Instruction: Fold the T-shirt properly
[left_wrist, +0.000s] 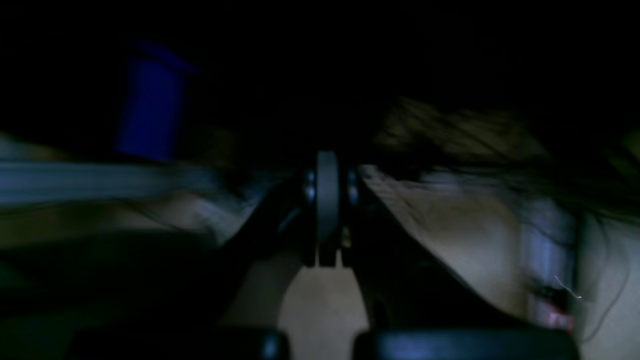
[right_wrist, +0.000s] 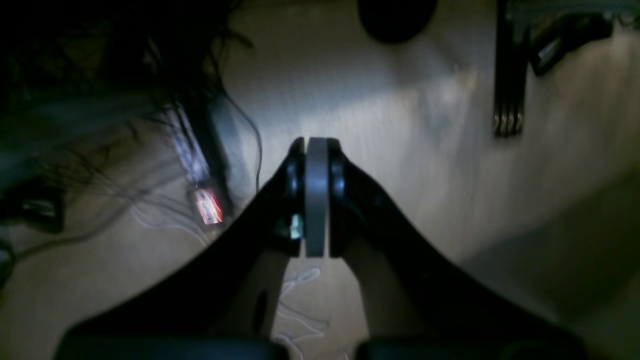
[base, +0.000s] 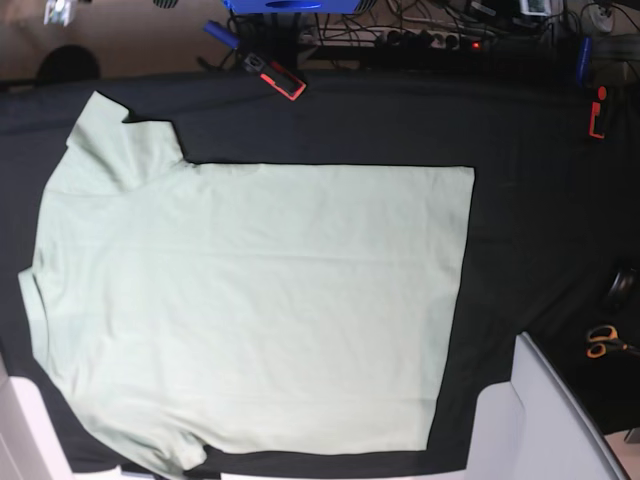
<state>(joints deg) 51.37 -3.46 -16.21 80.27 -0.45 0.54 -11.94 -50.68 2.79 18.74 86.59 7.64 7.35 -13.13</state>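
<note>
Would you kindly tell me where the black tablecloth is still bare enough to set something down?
A wide bare band of black tablecloth lies between the T-shirt hem and the table's far side. A narrower strip runs above the shirt. It is crowded near the scissors and the red-black clamp.

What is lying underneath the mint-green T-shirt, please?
The T-shirt lies spread flat on a black tablecloth, which shows all around it. Whatever lies beneath the shirt's middle is covered.
</note>
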